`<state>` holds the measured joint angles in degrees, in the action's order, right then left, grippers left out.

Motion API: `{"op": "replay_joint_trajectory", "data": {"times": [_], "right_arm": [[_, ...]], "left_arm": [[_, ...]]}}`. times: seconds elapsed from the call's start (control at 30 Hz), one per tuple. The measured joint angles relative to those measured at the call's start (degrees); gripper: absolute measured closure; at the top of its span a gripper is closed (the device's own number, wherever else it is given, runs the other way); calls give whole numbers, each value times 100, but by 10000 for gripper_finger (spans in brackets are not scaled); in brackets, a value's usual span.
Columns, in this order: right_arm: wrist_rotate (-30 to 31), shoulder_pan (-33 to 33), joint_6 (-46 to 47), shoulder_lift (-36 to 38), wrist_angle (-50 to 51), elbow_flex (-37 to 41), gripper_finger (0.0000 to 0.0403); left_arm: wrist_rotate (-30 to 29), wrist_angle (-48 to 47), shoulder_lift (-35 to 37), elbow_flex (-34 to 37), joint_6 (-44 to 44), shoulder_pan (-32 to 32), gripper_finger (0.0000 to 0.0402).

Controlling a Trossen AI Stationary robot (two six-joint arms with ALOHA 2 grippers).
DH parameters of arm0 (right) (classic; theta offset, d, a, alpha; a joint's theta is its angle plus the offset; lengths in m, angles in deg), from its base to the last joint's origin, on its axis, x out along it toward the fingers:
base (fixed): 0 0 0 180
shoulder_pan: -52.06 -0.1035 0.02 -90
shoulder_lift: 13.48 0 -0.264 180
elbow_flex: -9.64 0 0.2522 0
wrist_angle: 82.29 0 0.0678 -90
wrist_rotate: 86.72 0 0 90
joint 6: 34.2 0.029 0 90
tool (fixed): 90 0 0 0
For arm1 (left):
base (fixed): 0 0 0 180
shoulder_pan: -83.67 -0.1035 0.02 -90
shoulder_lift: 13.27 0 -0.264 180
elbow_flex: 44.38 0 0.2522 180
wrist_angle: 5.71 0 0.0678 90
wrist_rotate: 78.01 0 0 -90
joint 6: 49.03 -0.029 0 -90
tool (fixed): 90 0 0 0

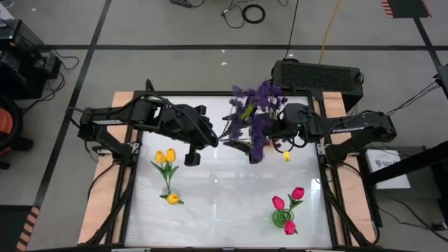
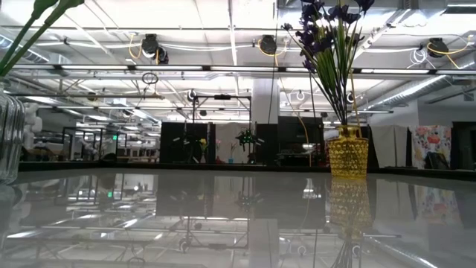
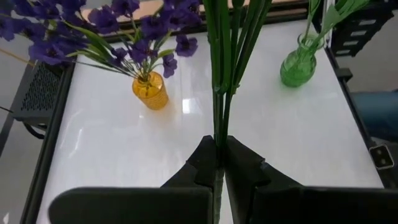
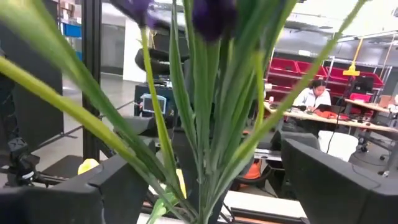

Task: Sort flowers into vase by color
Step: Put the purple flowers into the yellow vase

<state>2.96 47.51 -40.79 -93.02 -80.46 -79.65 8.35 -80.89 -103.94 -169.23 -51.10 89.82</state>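
My left gripper [image 3: 219,163] is shut on the green stems of a purple sprig [image 3: 219,93], above the table's middle [image 1: 212,138]. An amber vase [image 3: 149,91] holding purple sprigs [image 1: 259,105] stands just beyond it, toward the far right. My right gripper [image 1: 274,131] hovers open beside those sprigs. In the right wrist view green stems and leaves [image 4: 205,124] rise between its fingers [image 4: 199,186], with no touch showing. Yellow tulips [image 1: 165,156] stand in a clear vase [image 1: 170,192] at the near left. Pink tulips [image 1: 297,192] stand in a green vase [image 1: 283,218] at the near right. My left gripper pinches the sprig's bundled stems [image 3: 217,134] between its two fingers, low on the stems. The fingers slant down from the table's left side. The stems rise from the fingers past the camera, lifted clear of the table; the blossoms are above the left wrist view's edge.
A black box [image 1: 318,73] sits at the table's far right edge. A small yellow thing [image 1: 286,156] shows under the right gripper. The white tabletop [image 1: 224,203] lies bare between the two near vases. A person [image 4: 314,96] sits at a desk far behind.
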Motion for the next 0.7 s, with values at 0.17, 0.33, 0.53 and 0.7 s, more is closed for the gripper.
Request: {"op": "replay_joint_trajectory", "data": {"times": [0.17,0.33,0.53,0.7], "right_arm": [[18,-2,-9,-166,-15,0,65],[79,-2,-14,-202,-30,0,105],[77,-4,92,-189,76,0,202],[75,-4,138,-184,205,0,289]], "left_arm": [[7,-114,-44,0,-24,0,384],[9,-292,-44,0,-20,0,384],[11,-418,-44,0,-18,0,384],[-19,-414,-44,0,-20,-2,376]]}}
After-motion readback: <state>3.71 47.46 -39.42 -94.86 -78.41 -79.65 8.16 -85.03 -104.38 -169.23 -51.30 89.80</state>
